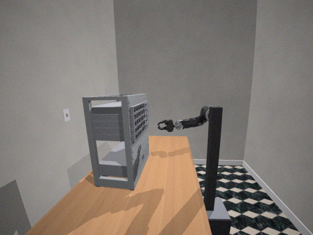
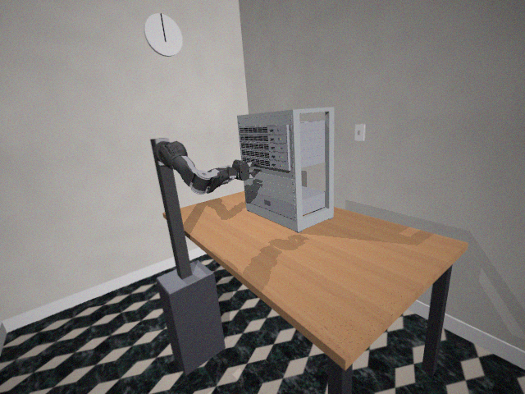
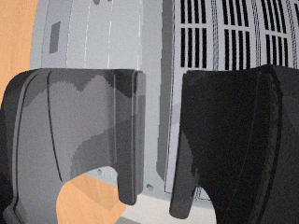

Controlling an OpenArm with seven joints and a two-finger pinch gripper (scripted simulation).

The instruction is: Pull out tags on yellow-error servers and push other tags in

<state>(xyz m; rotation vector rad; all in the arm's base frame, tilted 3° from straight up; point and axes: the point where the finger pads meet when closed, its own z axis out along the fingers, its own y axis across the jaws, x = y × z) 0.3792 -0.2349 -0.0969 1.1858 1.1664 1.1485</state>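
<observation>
The grey server rack (image 1: pixel 126 141) (image 2: pixel 296 169) stands upright on the wooden table (image 1: pixel 171 176) (image 2: pixel 360 271). Several servers with vented fronts (image 1: pixel 139 118) (image 2: pixel 265 146) (image 3: pixel 231 25) fill its upper half. My gripper (image 1: pixel 159 125) (image 2: pixel 250 169) (image 3: pixel 163 143) is open with nothing between the fingers. It hangs a short way in front of the rack's face, level with the lowest servers and not touching it. The wrist view shows the vented panels and the plain lower panel (image 3: pixel 93 44) past the fingers. No status lights, tags or buttons can be made out.
The arm's dark post (image 1: pixel 213 152) (image 2: pixel 171 212) stands on a grey base box (image 2: pixel 193 313) on the floor beside the table's edge. A chequered floor surrounds the table. Walls stand close behind the rack.
</observation>
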